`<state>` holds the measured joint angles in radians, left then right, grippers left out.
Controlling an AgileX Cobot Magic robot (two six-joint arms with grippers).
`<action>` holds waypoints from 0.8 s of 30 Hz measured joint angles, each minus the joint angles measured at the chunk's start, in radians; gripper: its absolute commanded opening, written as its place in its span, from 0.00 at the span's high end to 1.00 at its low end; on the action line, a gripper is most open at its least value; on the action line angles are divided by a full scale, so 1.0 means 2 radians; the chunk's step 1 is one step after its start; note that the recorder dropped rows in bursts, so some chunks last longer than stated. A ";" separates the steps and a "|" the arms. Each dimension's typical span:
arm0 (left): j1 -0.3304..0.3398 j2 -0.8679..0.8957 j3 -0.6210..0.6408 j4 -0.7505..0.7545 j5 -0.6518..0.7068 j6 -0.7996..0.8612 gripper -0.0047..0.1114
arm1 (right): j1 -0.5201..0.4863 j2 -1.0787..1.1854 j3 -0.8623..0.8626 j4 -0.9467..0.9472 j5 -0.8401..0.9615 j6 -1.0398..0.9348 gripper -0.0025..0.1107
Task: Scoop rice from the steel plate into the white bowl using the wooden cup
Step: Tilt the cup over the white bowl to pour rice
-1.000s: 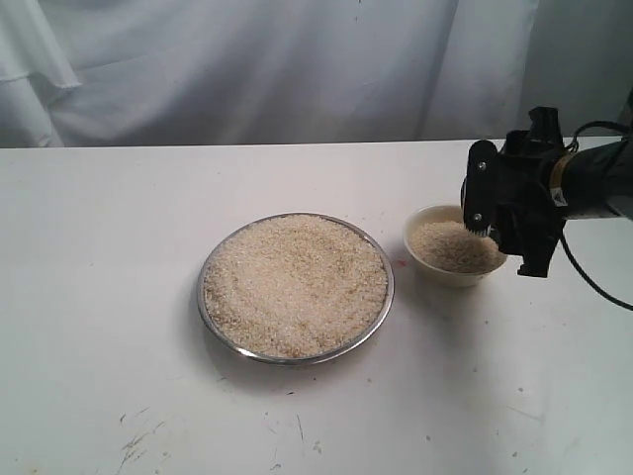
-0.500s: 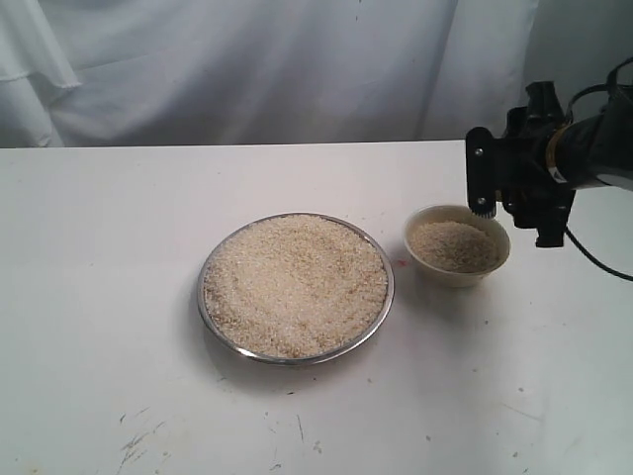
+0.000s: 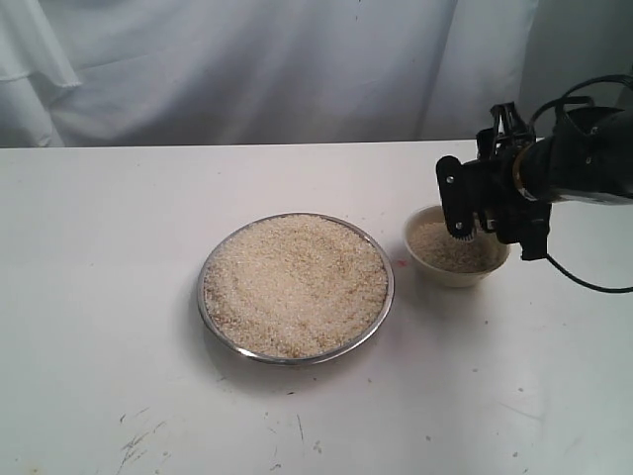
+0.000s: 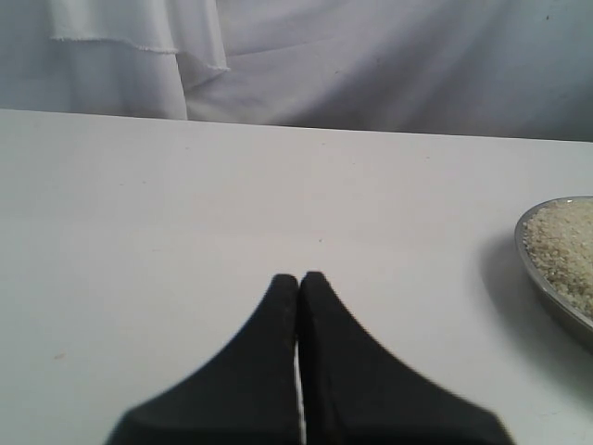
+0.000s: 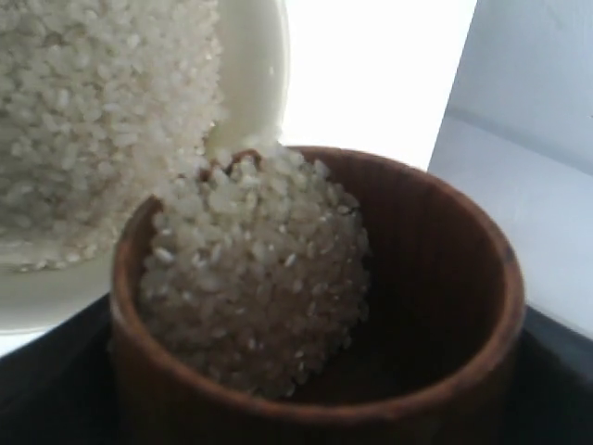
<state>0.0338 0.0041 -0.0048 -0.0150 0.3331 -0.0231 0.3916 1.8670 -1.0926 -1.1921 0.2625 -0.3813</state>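
From the exterior view, the steel plate (image 3: 201, 297) lies near the middle of the white counter (image 3: 119, 297), filled almost to its rim with rice (image 3: 295, 285). Just beside it on the right stands the white bowl (image 3: 445, 275), which also holds rice. The right tool (image 3: 490, 220) hangs over the bowl's far right side, one black finger (image 3: 454, 198) dropping in front of the bowl's mouth (what it grips cannot be made out from here). A pale cloth (image 3: 247, 69) hangs behind the counter. In the left wrist view, the left tool (image 4: 298, 283) has its two dark fingers pressed together with nothing between them, well above bare counter, and the plate's edge (image 4: 547, 295) shows off to one side, well apart from the fingertips. In the right wrist view, the wooden cup (image 5: 435, 250) fills the frame, clamped between the right tool's dark sides. It is tilted with its lip above the bowl, and a heap of grains (image 5: 250, 278) slopes from its mouth toward the rice already in the bowl.
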 measured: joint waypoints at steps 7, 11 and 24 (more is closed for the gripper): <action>0.000 0.000 0.000 0.000 0.000 0.000 0.96 | 0.012 0.013 -0.013 -0.030 0.030 0.013 0.98; 0.000 0.000 0.000 0.000 0.000 0.000 0.96 | 0.014 0.019 -0.013 -0.045 0.042 0.015 0.98; 0.000 0.000 0.000 0.000 0.000 0.000 0.96 | 0.037 0.019 -0.003 -0.111 0.093 0.017 0.98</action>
<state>0.0338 0.0041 -0.0048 -0.0150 0.3331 -0.0231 0.4665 1.9042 -1.0994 -1.4146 0.4483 -0.3478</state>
